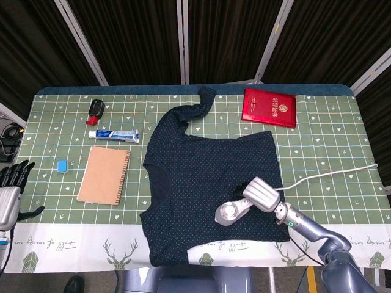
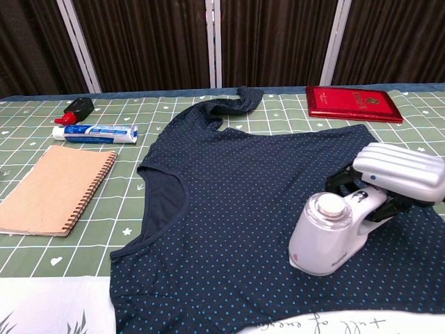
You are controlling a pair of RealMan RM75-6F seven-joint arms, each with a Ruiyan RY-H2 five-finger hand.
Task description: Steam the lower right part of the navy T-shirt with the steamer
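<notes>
The navy dotted T-shirt [image 1: 211,177] [image 2: 257,202] lies flat across the middle of the table. A white handheld steamer [image 1: 230,212] [image 2: 327,234] stands on the shirt's near right part. My right hand [image 1: 264,195] [image 2: 393,177] grips its handle from the right. A white cord [image 1: 324,174] trails off toward the table's right edge. At the far left edge of the head view my left hand [image 1: 11,186] hangs beside the table with its fingers apart, holding nothing.
A brown spiral notebook [image 1: 104,175] [image 2: 52,189] lies left of the shirt, with a toothpaste tube [image 1: 114,135] [image 2: 95,131] and a red-and-black item [image 1: 95,111] [image 2: 74,109] behind it. A small blue eraser [image 1: 62,165] sits further left. A red booklet [image 1: 269,107] [image 2: 353,103] lies at the back right.
</notes>
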